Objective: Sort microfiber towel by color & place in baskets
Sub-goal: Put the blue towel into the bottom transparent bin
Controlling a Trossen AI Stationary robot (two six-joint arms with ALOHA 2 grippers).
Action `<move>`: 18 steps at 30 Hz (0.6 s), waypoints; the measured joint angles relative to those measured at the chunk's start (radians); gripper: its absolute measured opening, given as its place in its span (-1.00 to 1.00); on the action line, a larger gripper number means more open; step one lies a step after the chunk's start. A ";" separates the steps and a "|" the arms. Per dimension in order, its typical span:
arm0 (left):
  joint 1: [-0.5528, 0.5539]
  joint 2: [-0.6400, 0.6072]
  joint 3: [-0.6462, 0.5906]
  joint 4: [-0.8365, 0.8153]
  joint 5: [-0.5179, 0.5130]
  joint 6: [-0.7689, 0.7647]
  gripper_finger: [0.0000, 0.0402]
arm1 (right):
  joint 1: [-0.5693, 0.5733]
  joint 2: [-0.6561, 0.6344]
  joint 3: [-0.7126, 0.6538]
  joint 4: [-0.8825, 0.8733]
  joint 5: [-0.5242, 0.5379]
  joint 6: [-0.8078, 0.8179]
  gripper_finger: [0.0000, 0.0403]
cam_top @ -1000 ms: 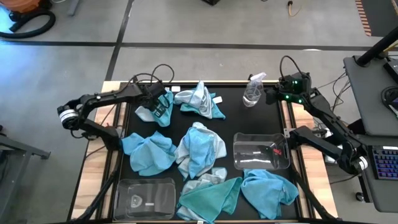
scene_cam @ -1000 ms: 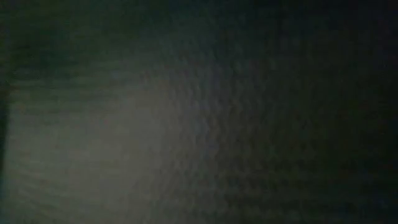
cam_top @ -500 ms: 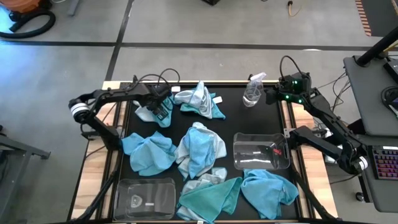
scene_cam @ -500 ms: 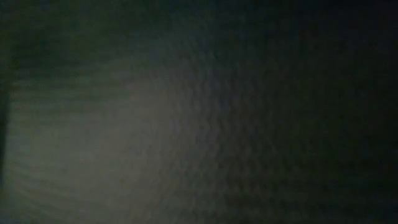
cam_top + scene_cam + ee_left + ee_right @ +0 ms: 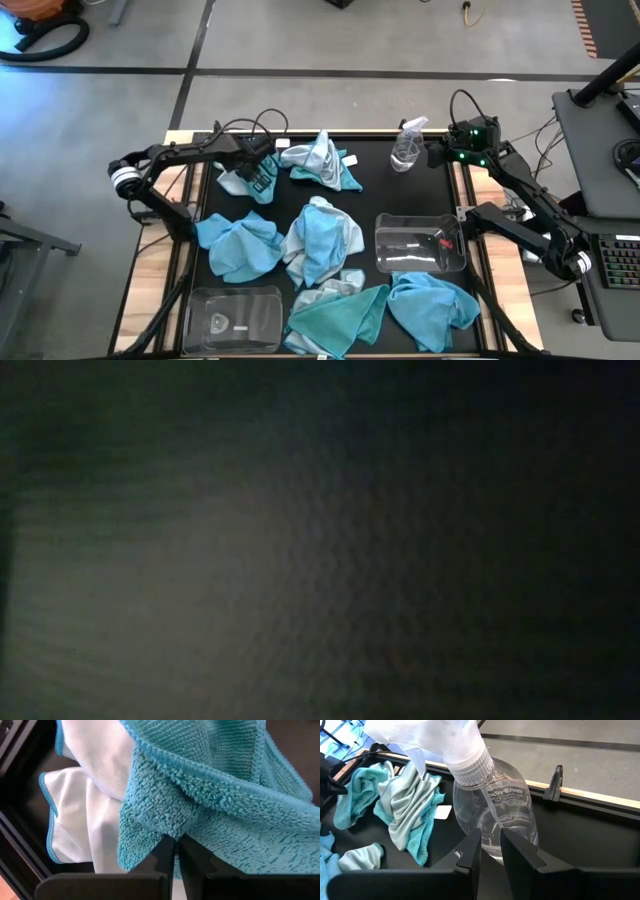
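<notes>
My left gripper [image 5: 262, 172] is at the table's far left, shut on a teal microfiber towel [image 5: 225, 795]. That towel lies bunched over a pale whitish towel [image 5: 95, 820]. My right gripper [image 5: 490, 851] waits at the far right, its fingers a narrow gap apart and just in front of the clear spray bottle [image 5: 495, 805]. Several more blue, teal and pale towels lie loose on the black mat, among them a pile [image 5: 322, 238] at the middle. Two clear baskets stand on the mat, one at the near left [image 5: 195, 315] and one at the right [image 5: 382, 240]. The low view is dark. My left gripper pinches a bunched fold of the teal towel [image 5: 170, 827] between its two fingers. The fingers come slanting from the table's left. The towel spreads slack beyond the fingers, over the pale towel. My right gripper: I cannot tell whether its fingertips touch the bottle's base.
A pale and teal pile [image 5: 322, 162] lies just right of my left gripper. Blue towels lie at the left [image 5: 238, 245] and near right [image 5: 432, 305], and a teal one [image 5: 335, 315] between the baskets. Wooden table edges and cables flank the mat.
My left arm has swung in toward the table, and its gripper has shifted slightly toward the right edge with the teal towel. The gripper stays shut on it.
</notes>
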 joint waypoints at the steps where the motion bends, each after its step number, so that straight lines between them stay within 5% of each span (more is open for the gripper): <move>1: 0.000 -0.007 0.000 0.000 0.000 -0.003 -0.96 | 0.000 0.000 0.000 0.000 0.000 0.000 -0.66; 9: -0.009 -0.114 0.063 -0.044 0.145 -0.022 -0.99 | 0.000 0.000 0.000 0.000 0.000 0.000 -0.66; 18: -0.098 -0.287 0.255 -0.140 0.148 -0.038 -1.00 | 0.000 0.000 0.000 0.000 0.000 -0.002 -0.66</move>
